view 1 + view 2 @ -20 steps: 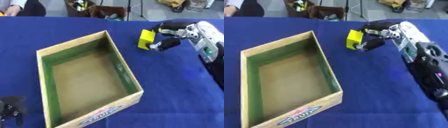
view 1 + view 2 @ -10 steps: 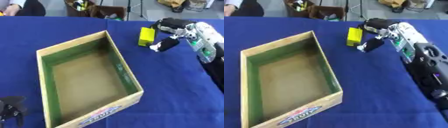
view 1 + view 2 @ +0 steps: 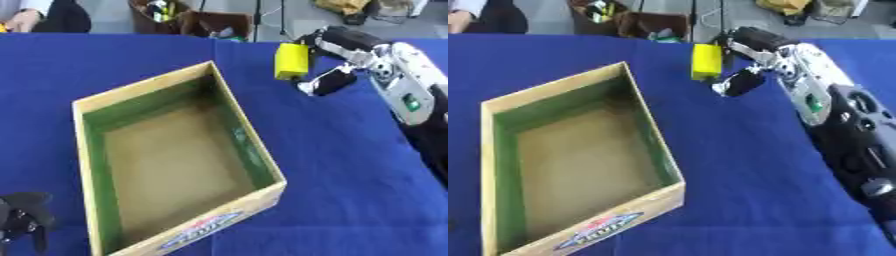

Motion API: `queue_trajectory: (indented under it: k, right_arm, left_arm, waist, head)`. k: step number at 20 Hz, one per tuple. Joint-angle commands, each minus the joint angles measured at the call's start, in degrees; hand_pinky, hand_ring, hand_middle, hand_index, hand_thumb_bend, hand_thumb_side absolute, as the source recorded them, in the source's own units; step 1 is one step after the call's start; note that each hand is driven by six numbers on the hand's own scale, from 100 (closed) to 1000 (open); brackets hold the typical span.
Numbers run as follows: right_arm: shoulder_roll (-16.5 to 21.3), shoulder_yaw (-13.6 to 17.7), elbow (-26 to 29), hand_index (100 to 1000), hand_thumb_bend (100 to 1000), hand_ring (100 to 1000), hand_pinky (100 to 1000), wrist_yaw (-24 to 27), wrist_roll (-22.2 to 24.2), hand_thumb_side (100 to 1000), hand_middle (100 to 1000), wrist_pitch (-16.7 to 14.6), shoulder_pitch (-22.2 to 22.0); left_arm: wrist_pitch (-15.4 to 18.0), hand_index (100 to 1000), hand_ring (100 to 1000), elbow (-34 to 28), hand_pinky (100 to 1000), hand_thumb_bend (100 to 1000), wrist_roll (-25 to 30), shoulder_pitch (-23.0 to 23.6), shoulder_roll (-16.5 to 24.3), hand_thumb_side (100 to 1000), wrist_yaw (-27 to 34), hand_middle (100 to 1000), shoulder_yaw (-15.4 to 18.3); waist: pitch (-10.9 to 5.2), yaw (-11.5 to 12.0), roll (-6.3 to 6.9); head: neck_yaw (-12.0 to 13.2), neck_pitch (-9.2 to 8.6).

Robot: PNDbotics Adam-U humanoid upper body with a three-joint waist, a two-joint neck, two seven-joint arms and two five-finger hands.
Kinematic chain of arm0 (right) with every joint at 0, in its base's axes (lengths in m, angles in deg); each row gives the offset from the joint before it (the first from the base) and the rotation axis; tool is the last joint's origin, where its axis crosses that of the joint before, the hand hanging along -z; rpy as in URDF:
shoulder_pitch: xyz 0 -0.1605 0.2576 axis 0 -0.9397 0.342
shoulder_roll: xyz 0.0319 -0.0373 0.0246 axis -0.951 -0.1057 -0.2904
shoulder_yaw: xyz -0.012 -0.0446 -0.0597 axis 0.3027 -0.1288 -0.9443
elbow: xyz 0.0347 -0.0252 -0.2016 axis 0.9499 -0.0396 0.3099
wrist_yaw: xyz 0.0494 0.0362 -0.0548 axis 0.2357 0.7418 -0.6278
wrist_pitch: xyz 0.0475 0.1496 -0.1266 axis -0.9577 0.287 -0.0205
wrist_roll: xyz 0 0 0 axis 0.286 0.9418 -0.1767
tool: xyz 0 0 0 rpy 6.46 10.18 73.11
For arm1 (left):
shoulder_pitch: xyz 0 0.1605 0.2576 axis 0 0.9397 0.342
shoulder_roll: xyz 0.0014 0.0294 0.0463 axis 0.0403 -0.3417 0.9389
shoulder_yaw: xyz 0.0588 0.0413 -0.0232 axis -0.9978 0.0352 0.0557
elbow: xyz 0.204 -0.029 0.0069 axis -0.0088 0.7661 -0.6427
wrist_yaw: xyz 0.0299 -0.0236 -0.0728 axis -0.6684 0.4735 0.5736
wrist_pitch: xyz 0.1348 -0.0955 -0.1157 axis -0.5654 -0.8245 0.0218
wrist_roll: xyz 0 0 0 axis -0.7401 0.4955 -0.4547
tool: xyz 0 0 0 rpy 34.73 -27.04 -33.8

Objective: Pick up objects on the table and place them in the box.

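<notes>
A yellow block (image 3: 291,60) hangs in the air just past the box's far right corner, pinched between the fingers and thumb of my right hand (image 3: 337,62). The right arm comes in from the right side. The wooden box (image 3: 234,109) has green inner walls and a bare brown floor with nothing lying in it. My left hand (image 3: 23,216) shows dark at the lower left corner of the left eye view, beside the box's near left side, fingers curled and holding nothing.
A blue cloth (image 3: 350,165) covers the table. Beyond the far edge stand brown boxes (image 3: 192,20) with clutter, and a person's sleeve and hand (image 3: 26,15) show at the upper left, off the table.
My right hand has carried the yellow block up and a little leftward, towards the far corner of the box. The left hand stays put.
</notes>
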Motion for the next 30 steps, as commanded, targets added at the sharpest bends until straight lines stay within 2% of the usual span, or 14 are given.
queue_trajectory:
  k: [1, 2, 3, 4, 7, 9, 10, 16, 19, 20, 21, 26, 30]
  right_arm:
    - [1.18, 1.14, 3.83, 490, 100, 573, 679, 4.22, -0.78, 314, 387, 1.92, 1.44]
    - [1.17, 1.2, 4.7, 484, 100, 567, 677, 5.33, -1.02, 318, 381, 2.52, 1.56]
    - [1.19, 1.22, 5.57, 472, 100, 555, 669, 6.43, -1.28, 452, 373, 3.09, 1.66]
    - [1.23, 1.17, 6.5, 468, 100, 549, 664, 7.56, -1.6, 281, 367, 3.69, 1.75]
    - [1.3, 0.38, 9.72, 458, 100, 539, 654, 11.13, -1.96, 270, 358, 5.4, 1.85]
    - [1.35, -0.37, 12.37, 433, 100, 521, 631, 13.22, -2.17, 198, 343, 6.78, 1.93]
    - [1.17, -0.98, 13.97, 434, 100, 520, 630, 13.99, -2.25, 198, 344, 7.48, 2.14]
    - [-3.08, -5.05, 21.42, 425, 100, 504, 615, 15.99, -0.31, 198, 337, 11.37, 3.74]
    - [-5.49, -6.8, 21.87, 423, 100, 504, 614, 15.47, 0.99, 198, 335, 12.29, 4.25]
    - [-6.39, -7.49, 21.61, 422, 100, 504, 615, 15.07, 1.56, 163, 333, 12.33, 4.38]
    - [-7.2, -8.09, 21.3, 422, 100, 503, 615, 14.62, 2.08, 198, 334, 12.32, 4.46]
    - [-11.57, -10.42, 19.63, 419, 100, 499, 613, 12.18, 4.59, 200, 330, 12.05, 3.76]
    - [-14.69, -11.24, 18.29, 419, 100, 498, 612, 11.96, 6.2, 202, 329, 11.94, 2.7]
  left_arm:
    - [-0.11, 655, 446, -0.62, 237, 100, 0.09, -0.09, 0.34, 984, 0.41, 426, 0.13]
    - [-0.16, 655, 446, -0.59, 238, 100, 0.13, -0.08, 0.38, 983, 0.54, 426, 0.13]
    - [-0.21, 655, 446, -0.57, 238, 100, 0.14, -0.06, 0.43, 982, 0.69, 426, 0.14]
    - [-0.26, 655, 446, -0.56, 239, 100, 0.12, -0.04, 0.5, 980, 0.88, 426, 0.16]
    - [-0.42, 655, 446, -0.56, 239, 100, 0.04, -0.01, 0.71, 975, 1.49, 427, 0.21]
    - [-0.52, 655, 446, -0.57, 240, 100, 0.0, 0.01, 0.85, 971, 1.9, 427, 0.24]
    - [-0.57, 655, 446, -0.58, 241, 100, -0.02, 0.01, 0.93, 970, 2.11, 427, 0.23]
    - [-0.94, 655, 447, -0.64, 243, 100, 0.03, -0.18, 1.25, 961, 3.54, 428, 0.11]
    - [-1.04, 655, 447, -0.82, 243, 100, -0.05, -0.14, 1.38, 958, 4.07, 428, 0.21]
    - [-1.08, 655, 447, -0.88, 244, 100, -0.12, -0.13, 1.4, 958, 4.22, 429, 0.26]
    - [-1.13, 655, 448, -0.93, 244, 100, -0.17, -0.12, 1.41, 958, 4.33, 429, 0.3]
    - [-1.25, 655, 448, -1.11, 245, 100, -0.69, -0.15, 1.33, 956, 4.78, 429, 0.6]
    - [-1.16, 655, 448, -1.12, 245, 100, -1.52, -0.29, 1.18, 956, 4.95, 429, 0.86]
  waist:
    - [-2.3, -0.16, 0.12]
    - [-2.64, -0.23, 0.13]
    - [-3.03, -0.3, 0.14]
    - [-3.46, -0.36, 0.14]
    - [-4.61, -0.45, 0.09]
    - [-5.3, -0.48, 0.03]
    - [-5.78, -0.45, -0.03]
    - [-8.06, -0.17, -0.27]
    - [-8.77, 0.2, -0.35]
    - [-8.95, 0.26, -0.38]
    - [-9.09, 0.29, -0.4]
    - [-9.42, 0.14, -0.36]
    - [-9.37, 0.28, -0.41]
  head:
    - [0.46, 0.5]
    - [0.55, 0.74]
    - [0.68, 0.97]
    - [0.88, 1.21]
    - [1.34, 2.03]
    - [1.5, 2.52]
    - [1.44, 2.81]
    - [0.82, 3.91]
    - [0.16, 4.24]
    - [-0.14, 4.47]
    - [-0.34, 4.7]
    - [-1.34, 6.0]
    - [-1.64, 6.23]
